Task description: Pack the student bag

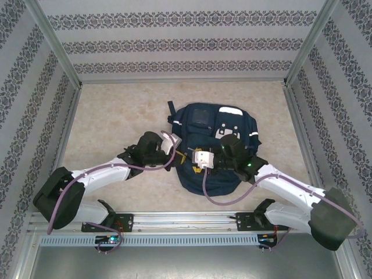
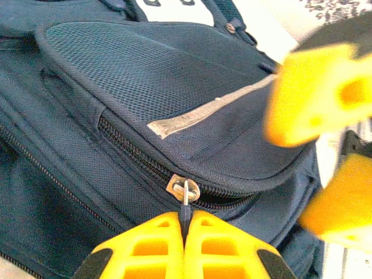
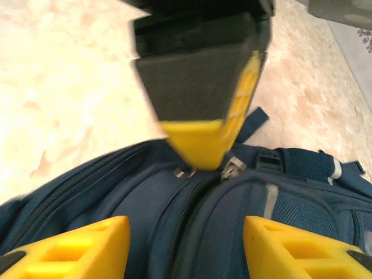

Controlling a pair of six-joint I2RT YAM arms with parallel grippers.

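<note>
We note the student bag (image 1: 218, 177) lying flat near the middle of the table (image 1: 116, 116), between both arms. Dark navy fabric, mesh front pocket (image 2: 151, 64), grey reflective stripe (image 2: 203, 113), white patches (image 1: 231, 110) at the far end. Left gripper (image 2: 185, 224) pinched together on the pocket's metal zipper pull (image 2: 185, 200). Right gripper (image 3: 186, 244) fingers spread apart just above the bag.

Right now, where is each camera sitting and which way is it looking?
Top external: above and behind the arms, looking down at the student bag on the table; left arm and right arm show.
Left wrist: on the left arm, facing a bag pocket; left claw shut on the zipper pull.
Right wrist: on the right arm, facing across the bag's top; open right claw.
Shared: both wrist views catch the other claw.
</note>
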